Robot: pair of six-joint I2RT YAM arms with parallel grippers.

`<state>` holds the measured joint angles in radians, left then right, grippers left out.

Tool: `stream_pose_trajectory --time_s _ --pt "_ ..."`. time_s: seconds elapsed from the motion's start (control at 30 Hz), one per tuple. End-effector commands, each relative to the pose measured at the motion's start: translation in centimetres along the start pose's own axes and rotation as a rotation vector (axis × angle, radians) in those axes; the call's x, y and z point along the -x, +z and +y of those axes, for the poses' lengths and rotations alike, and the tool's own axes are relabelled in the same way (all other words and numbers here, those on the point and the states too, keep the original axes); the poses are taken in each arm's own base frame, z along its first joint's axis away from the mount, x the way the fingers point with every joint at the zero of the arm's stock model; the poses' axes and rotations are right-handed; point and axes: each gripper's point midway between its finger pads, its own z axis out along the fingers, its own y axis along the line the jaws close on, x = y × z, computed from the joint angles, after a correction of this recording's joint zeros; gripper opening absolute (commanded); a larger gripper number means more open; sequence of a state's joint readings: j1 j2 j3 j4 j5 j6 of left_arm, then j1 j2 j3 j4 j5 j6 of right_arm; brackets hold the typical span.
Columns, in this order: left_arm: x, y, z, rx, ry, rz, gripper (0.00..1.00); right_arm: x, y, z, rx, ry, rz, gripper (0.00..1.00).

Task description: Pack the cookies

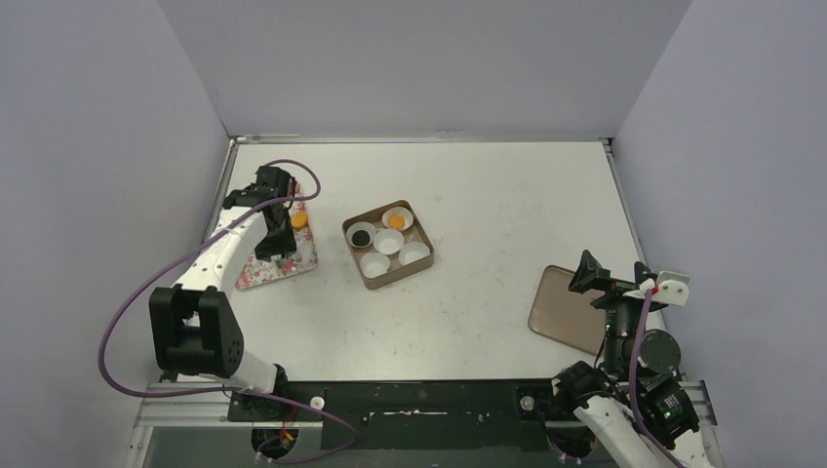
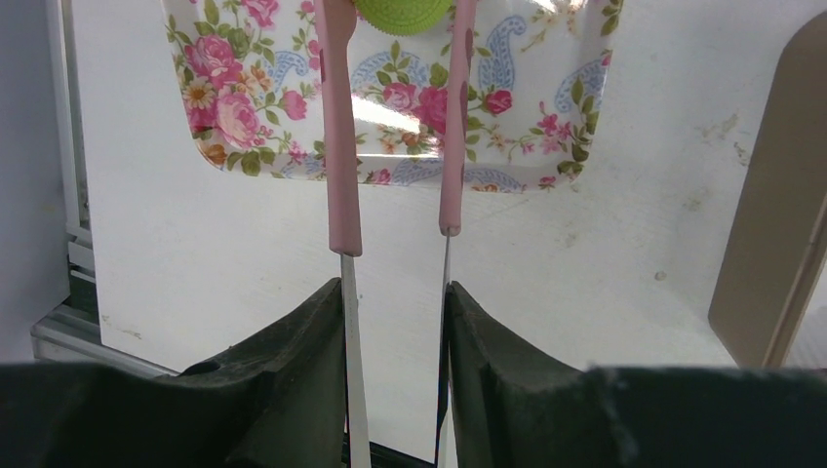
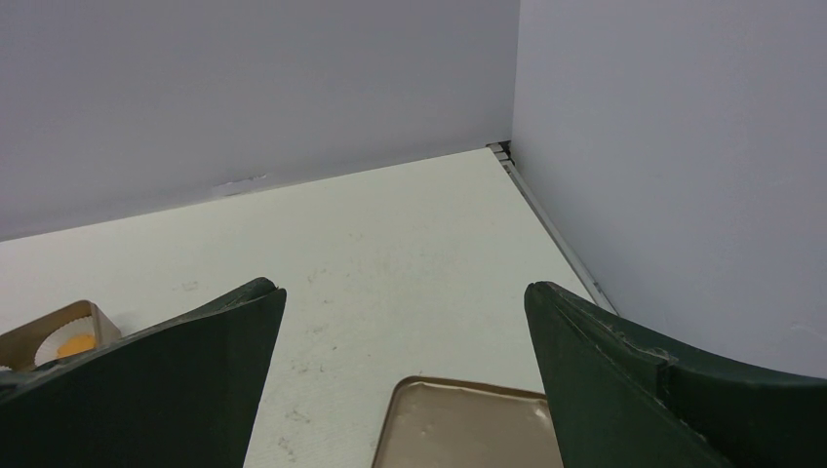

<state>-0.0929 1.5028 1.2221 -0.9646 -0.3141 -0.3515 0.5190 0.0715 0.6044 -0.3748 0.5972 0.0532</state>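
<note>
My left gripper [image 2: 395, 292] is shut on a pair of pink-tipped tongs [image 2: 343, 146]. The tong tips stand on either side of a green cookie [image 2: 403, 12] over the floral tray [image 2: 244, 117]. In the top view this gripper [image 1: 274, 230] hangs over the tray [image 1: 255, 273], beside an orange cookie [image 1: 298, 220]. The brown box [image 1: 369, 271] holds white paper cups; one has a dark cookie [image 1: 361, 235], one an orange cookie [image 1: 397, 220], three are empty. My right gripper [image 3: 405, 292] is open and empty above the brown lid [image 3: 468, 429].
The lid [image 1: 566, 307] lies flat at the right, near the right arm's base. The box wall [image 2: 770, 244] shows at the right of the left wrist view. Grey walls close off the table at the back, left and right.
</note>
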Motion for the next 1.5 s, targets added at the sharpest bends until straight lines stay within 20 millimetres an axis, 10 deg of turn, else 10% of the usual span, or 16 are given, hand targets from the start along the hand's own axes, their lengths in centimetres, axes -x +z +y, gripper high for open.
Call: stream_pose_trajectory --time_s 0.0,0.6,1.03,1.47 --pt "1.5 -2.9 -1.4 -0.085 0.023 -0.072 0.15 0.6 0.2 0.3 0.009 0.005 -0.023 1.00" --pt "0.7 -12.0 -13.3 -0.330 0.299 -0.193 0.15 0.4 0.3 0.3 0.006 0.000 -0.015 1.00" --pt "-2.4 -11.7 -19.9 -0.417 0.439 -0.154 0.15 0.5 0.2 0.1 0.003 0.004 -0.020 1.00" --pt "-4.1 -9.6 -21.6 -0.382 0.511 -0.114 0.16 0.4 0.2 0.1 -0.001 0.002 -0.019 1.00"
